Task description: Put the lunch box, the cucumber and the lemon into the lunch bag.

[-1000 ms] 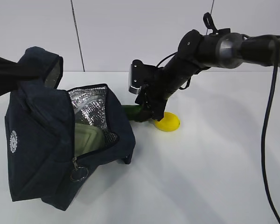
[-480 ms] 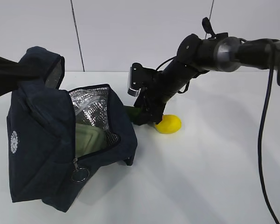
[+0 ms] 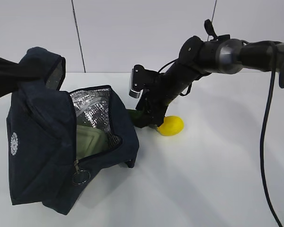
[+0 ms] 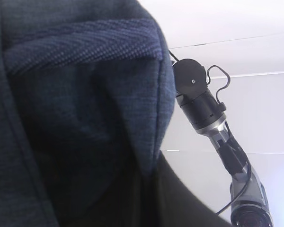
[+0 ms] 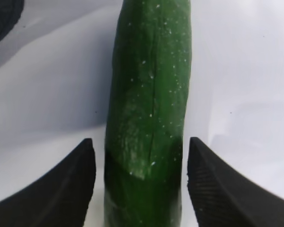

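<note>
On the left of the white table (image 3: 217, 189): lunch bag (image 3: 42, 156), dark navy, propped with mouth open toward the right, foil lining showing. Lunch box (image 3: 87, 139) already inside, pale green lid visible in the opening. Held up by the bag's fabric at top left, left gripper (image 4: 146, 203) clamped shut on it, fingertips themselves hidden.

Centre, just right of the bag's mouth: cucumber (image 5: 149, 109) on the table, long axis straight ahead of the right gripper (image 5: 139, 187), running between its jaws; jaws spread either side, small gaps, not yet gripping. Right arm plainly the nearer.

Lemon (image 3: 171, 125) just right of that gripper, touching or nearly so.

Small round white logo on the bag's near-left side; lettering too small to read.
</note>
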Tool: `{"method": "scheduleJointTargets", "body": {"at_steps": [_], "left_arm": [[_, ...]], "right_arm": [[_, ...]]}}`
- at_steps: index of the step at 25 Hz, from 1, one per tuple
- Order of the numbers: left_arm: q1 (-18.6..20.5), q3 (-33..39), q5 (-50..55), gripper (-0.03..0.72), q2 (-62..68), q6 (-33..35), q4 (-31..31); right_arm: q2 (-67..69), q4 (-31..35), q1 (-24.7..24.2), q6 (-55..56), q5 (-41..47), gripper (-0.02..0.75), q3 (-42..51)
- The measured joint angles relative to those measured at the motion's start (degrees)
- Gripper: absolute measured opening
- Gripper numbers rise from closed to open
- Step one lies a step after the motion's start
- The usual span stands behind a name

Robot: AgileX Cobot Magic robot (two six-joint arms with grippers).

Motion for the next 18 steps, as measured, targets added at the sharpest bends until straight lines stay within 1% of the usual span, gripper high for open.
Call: {"method": "scheduleJointTargets", "body": {"at_steps": [7,18], "left_arm": [[0.0,0.0,0.0,-0.007,0.0,0.0,0.0],[0.0,0.0,0.0,-0.007,0.0,0.0,-0.2]], "right_arm": [[0.0,0.0,0.0,0.2,0.0,0.403,-0.2],[0.0,0.1,0.0,0.5,0.0,0.398,-0.2]]}}
